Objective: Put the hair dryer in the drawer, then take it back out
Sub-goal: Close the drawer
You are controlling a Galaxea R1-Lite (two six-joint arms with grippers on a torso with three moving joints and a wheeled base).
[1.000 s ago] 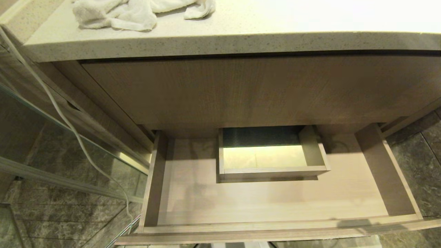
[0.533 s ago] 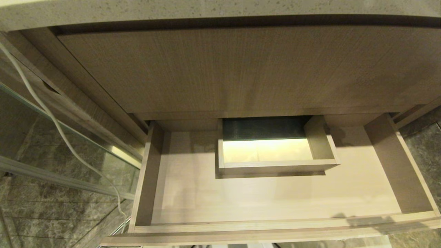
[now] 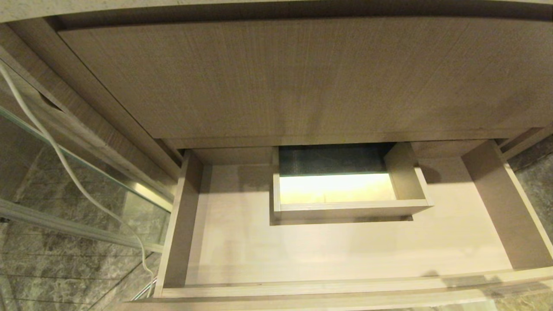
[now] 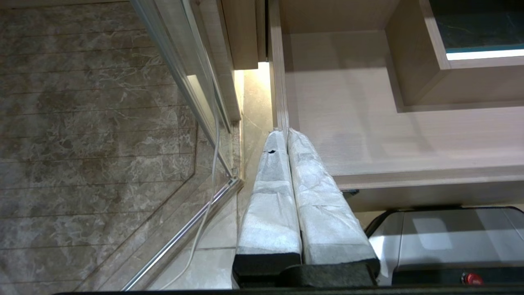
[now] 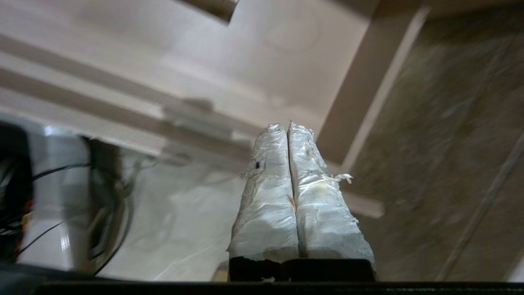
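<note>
Since 1 second ago our head camera has tipped down, losing the towel; the drawer (image 3: 345,255) stands pulled out. We hold our left gripper (image 4: 286,133) and right gripper (image 5: 286,127) pressed together, empty. We cannot see the hair dryer.

Wood, stone and glass

The drawer (image 3: 345,255) is pale, smooth wood with fine grain. The floor (image 4: 90,123) is shiny marbled stone. Both grippers' fingers (image 4: 305,192) wear crinkly white wrap.
</note>
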